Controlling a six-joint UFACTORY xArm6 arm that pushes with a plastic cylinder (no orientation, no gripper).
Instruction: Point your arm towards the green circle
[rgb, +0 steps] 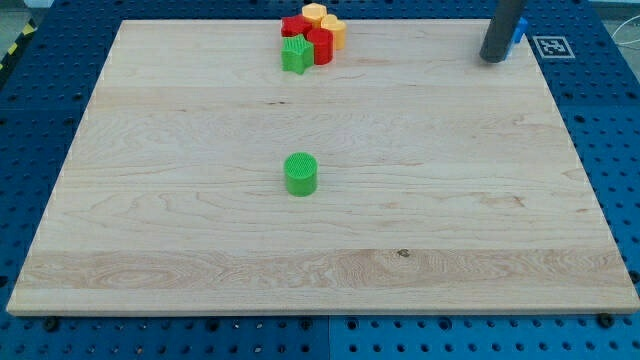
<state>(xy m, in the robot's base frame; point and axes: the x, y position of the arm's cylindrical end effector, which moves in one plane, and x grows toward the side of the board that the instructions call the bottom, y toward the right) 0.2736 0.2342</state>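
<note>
A: Where is the green circle (300, 173)?
B: Alone, mid-board (150, 250).
A: Farther back?
B: A green star (295, 56), red blocks (318, 45) and yellow blocks (326, 20) huddle at the view's top.
A: Fingers?
B: None; my tip (493, 59) sits top right, well apart.

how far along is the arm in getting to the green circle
Barely begun. My tip sits at the board's top-right corner, far from the green circle, which stands alone near the board's middle. Nothing is in hand. Left: cross down and to the view's left to the circle, passing clear of the block cluster at the top.
</note>
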